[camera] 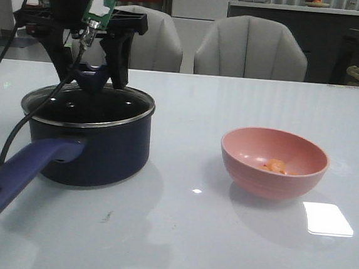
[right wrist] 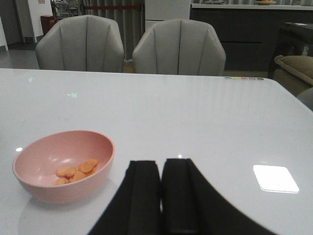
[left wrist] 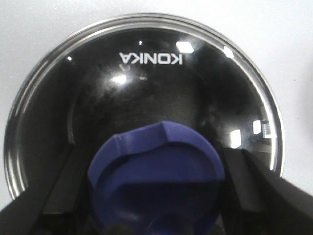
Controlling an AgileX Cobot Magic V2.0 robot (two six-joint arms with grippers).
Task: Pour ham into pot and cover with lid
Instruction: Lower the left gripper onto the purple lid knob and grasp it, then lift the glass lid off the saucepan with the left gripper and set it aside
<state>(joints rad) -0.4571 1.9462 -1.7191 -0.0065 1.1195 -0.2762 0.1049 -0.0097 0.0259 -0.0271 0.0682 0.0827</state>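
The navy pot (camera: 106,150) stands at the left with its purple-blue handle (camera: 19,174) pointing toward me. The dark glass lid (camera: 87,106) sits on it, also in the left wrist view (left wrist: 146,88). My left gripper (camera: 93,80) comes down from above, its jaws closing on both sides of the blue knob (left wrist: 156,176). The ham (camera: 275,165), several orange pieces, lies in the pink bowl (camera: 273,177) at the right, also in the right wrist view (right wrist: 76,170). My right gripper (right wrist: 161,169) is shut and empty, well above the table beside the bowl (right wrist: 63,188).
Two grey chairs (camera: 250,46) stand behind the table's far edge. A bright light patch (camera: 328,218) lies on the white table by the bowl. Cables (camera: 16,133) hang from the left arm near the pot's handle.
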